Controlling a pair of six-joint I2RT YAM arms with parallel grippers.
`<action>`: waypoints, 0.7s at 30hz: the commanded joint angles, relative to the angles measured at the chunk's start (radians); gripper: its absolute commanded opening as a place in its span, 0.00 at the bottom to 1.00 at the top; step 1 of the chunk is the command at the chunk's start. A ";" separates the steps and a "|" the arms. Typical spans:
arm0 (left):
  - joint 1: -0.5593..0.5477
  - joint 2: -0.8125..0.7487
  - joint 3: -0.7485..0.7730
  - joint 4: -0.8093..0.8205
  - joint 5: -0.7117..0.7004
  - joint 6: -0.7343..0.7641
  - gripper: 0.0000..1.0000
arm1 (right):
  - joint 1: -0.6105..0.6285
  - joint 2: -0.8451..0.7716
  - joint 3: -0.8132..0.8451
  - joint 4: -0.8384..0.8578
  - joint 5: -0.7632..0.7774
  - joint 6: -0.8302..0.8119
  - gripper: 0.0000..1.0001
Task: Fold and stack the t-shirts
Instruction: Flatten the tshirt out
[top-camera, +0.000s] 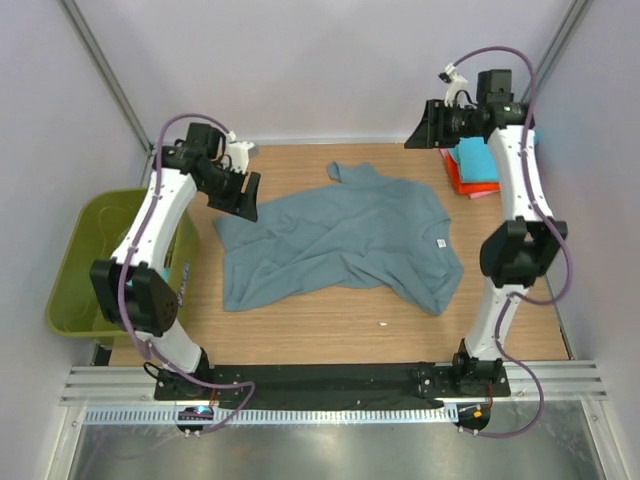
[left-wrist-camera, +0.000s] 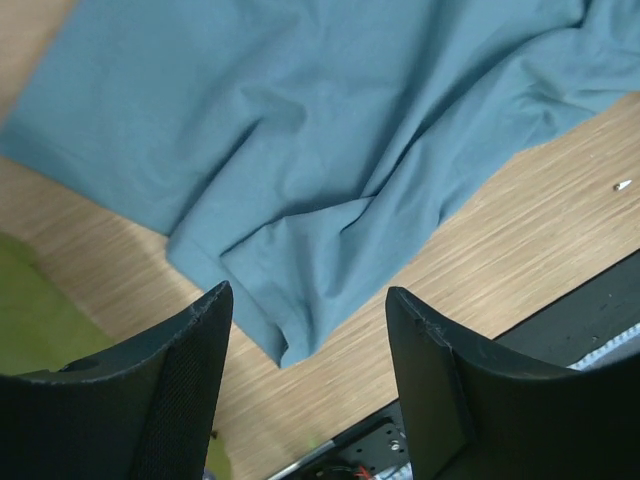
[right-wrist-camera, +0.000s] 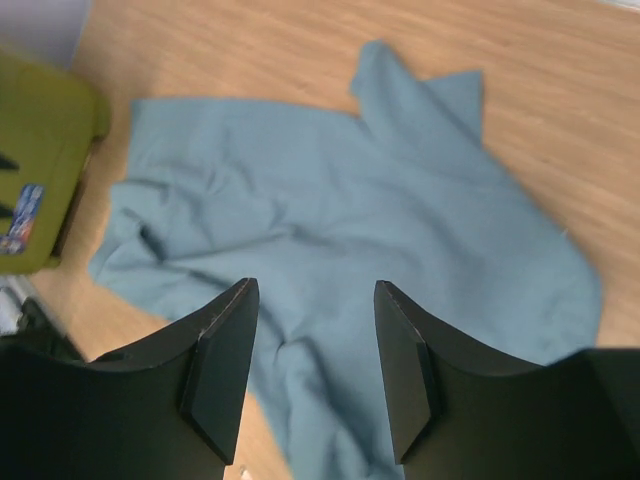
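A large slate blue-grey t-shirt (top-camera: 345, 240) lies crumpled and spread on the wooden table, with a small white neck label (top-camera: 438, 243) near its right side. It also shows in the left wrist view (left-wrist-camera: 300, 130) and the right wrist view (right-wrist-camera: 330, 220). A stack of folded turquoise and orange t-shirts (top-camera: 472, 167) lies at the back right. My left gripper (top-camera: 243, 195) is open and empty, raised above the shirt's left edge. My right gripper (top-camera: 428, 125) is open and empty, raised at the back right near the stack.
An olive-green plastic tub (top-camera: 88, 262) stands off the table's left edge, also in the right wrist view (right-wrist-camera: 40, 160). A small white scrap (top-camera: 381, 323) lies on the wood (top-camera: 320, 330) near the front. A black rail (top-camera: 330, 380) runs along the near edge.
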 joint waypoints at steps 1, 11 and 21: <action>0.008 0.087 -0.008 0.075 0.026 -0.102 0.63 | 0.019 0.221 0.225 0.051 0.065 0.043 0.55; -0.003 0.270 0.104 0.040 0.031 -0.060 0.61 | 0.091 0.588 0.487 0.206 0.105 0.117 0.53; -0.064 0.239 0.018 0.025 -0.003 -0.023 0.59 | 0.148 0.811 0.590 0.313 0.169 0.139 0.54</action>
